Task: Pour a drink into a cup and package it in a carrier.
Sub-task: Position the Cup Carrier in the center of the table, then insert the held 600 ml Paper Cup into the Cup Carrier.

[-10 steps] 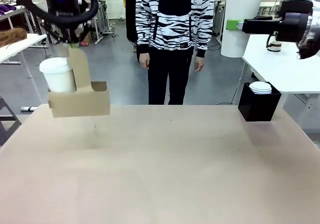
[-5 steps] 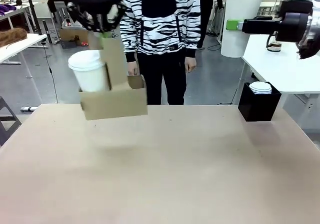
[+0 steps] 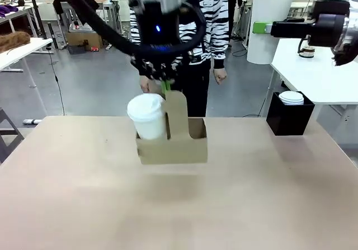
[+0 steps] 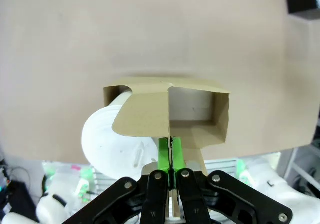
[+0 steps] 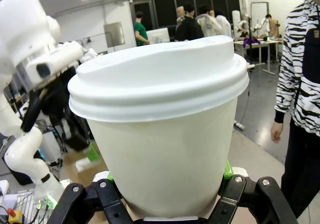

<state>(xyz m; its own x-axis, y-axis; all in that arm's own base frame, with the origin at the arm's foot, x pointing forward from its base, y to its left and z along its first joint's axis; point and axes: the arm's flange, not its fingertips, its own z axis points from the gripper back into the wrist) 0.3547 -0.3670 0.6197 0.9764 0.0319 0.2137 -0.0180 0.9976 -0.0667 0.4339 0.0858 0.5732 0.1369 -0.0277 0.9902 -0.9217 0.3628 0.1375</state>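
beige table [image 3: 84, 205], carrier [image 3: 172, 149] with cup [image 3: 147, 116] hangs below left hand [image 3: 165, 85] pinching its handle [image 3: 178, 113], right hand [image 5: 167, 196] grips second cup [image 5: 160, 134]

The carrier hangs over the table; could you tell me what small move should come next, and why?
Probably lower the carrier straight down onto the table. The left gripper is shut on its handle tab and it hangs above the surface; one slot holds a lidded white cup, the other is empty, and the right gripper holds a second lidded cup.

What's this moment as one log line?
left jaws: shut on carrier handle | carrier: airborne, cup in one slot | right jaws: holding another lidded cup
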